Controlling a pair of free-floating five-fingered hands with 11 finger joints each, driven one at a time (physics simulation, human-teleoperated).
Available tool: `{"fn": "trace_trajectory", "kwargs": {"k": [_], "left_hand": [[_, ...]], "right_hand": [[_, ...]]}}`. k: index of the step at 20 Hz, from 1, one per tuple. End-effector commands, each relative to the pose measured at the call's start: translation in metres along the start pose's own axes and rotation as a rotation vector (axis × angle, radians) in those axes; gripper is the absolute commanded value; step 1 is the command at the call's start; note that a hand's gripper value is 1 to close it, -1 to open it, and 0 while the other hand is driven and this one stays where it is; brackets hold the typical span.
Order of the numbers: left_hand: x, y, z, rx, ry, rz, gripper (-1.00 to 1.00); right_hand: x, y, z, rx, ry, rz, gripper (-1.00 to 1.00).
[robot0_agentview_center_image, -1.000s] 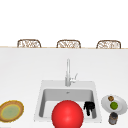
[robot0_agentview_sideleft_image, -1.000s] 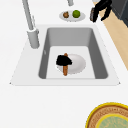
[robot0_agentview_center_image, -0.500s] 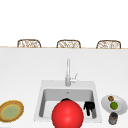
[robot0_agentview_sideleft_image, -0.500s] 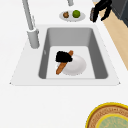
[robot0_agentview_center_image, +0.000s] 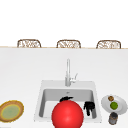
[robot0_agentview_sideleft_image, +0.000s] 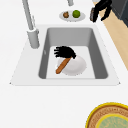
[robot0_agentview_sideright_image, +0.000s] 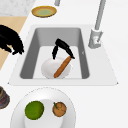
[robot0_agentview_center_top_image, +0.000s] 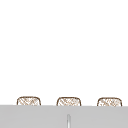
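Observation:
A white plate (robot0_agentview_sideleft_image: 76, 67) lies on the sink floor (robot0_agentview_sideleft_image: 82, 52), and a brown stick-like thing (robot0_agentview_sideleft_image: 62, 66) rests slanted across it. My left hand (robot0_agentview_sideleft_image: 64, 52) hovers low in the basin at the stick's upper end, fingers spread and drooping, one tip touching it. From the right side the same hand (robot0_agentview_sideright_image: 61, 46) stands over the plate (robot0_agentview_sideright_image: 48, 68) and the stick (robot0_agentview_sideright_image: 62, 67). In the front view the left hand (robot0_agentview_center_image: 66, 98) peeks out behind a big red ball (robot0_agentview_center_image: 67, 114). My right hand (robot0_agentview_center_image: 88, 107) hangs relaxed in the air by the sink's front right corner (robot0_agentview_sideleft_image: 100, 10).
The faucet (robot0_agentview_center_image: 68, 73) stands at the back of the sink. To the right a white plate (robot0_agentview_center_image: 121, 102) carries a lime (robot0_agentview_center_image: 114, 105) and a brown fruit (robot0_agentview_center_image: 110, 98), with a dark jar (robot0_agentview_center_image: 113, 118) in front. A yellow-green plate (robot0_agentview_center_image: 11, 110) lies at the left.
The brown stick has swung round from lying straight to lying slanted on the white plate, and the left hand's fingers have spread above its end. The right hand has not moved.

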Motion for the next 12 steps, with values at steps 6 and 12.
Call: {"fn": "trace_trajectory", "kwargs": {"k": [6, 12], "left_hand": [[0.03, 0.009, 0.008, 0.005, 0.043, -0.01, -1.0], [0.053, 0.031, 0.018, -0.009, 0.062, 0.059, -1.0]], "right_hand": [[0.0, 0.0, 0.0, 0.0, 0.0, 0.0, 0.0], [0.0, 0.0, 0.0, 0.0, 0.0, 0.0, 0.0]]}}
